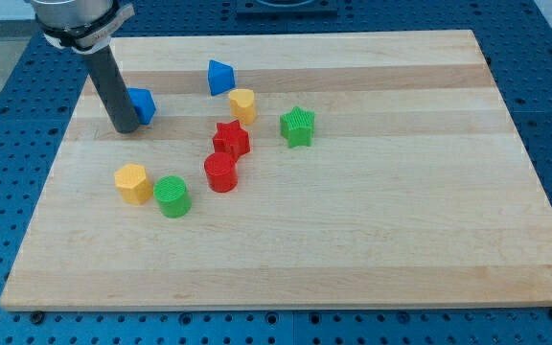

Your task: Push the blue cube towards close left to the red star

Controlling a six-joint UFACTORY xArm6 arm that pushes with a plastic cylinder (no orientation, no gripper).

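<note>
The wooden board [372, 249] carries eight small blocks, all in its left half. Near the view's top are a blue cube [142, 104] and another blue block [220, 77], with a yellow block [242, 103] just beside. In the middle stand the red star [231, 139], a red cylinder [220, 172] and a green star [297, 126]. Lower left are a yellow block [132, 182] and a green cylinder [172, 195]
</note>
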